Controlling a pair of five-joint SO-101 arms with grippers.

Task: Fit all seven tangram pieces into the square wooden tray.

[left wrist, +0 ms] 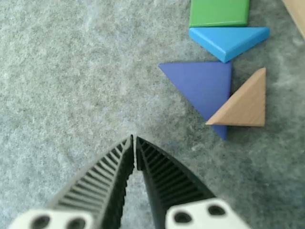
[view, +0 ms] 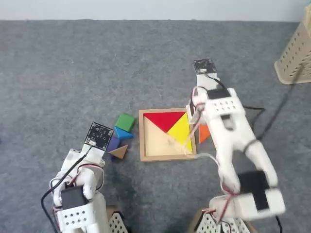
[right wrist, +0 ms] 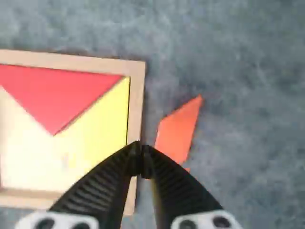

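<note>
The square wooden tray [view: 144,145] lies mid-table with a red triangle [view: 165,119] and a yellow triangle [view: 180,130] in it. An orange piece [right wrist: 175,131] lies on the carpet just outside the tray's right rim [right wrist: 137,100]. My right gripper [right wrist: 141,151] is shut and empty, hanging above that rim beside the orange piece. Left of the tray sit a green square [left wrist: 219,12], a light blue triangle [left wrist: 229,39], a dark blue triangle [left wrist: 202,86] and a tan wooden triangle [left wrist: 245,102]. My left gripper [left wrist: 134,142] is shut and empty, just above the carpet short of them.
Grey carpet [view: 73,73] covers the table. A perforated wooden stand [view: 295,53] is at the far right edge. The right arm's white body [view: 233,141] reaches over the area right of the tray.
</note>
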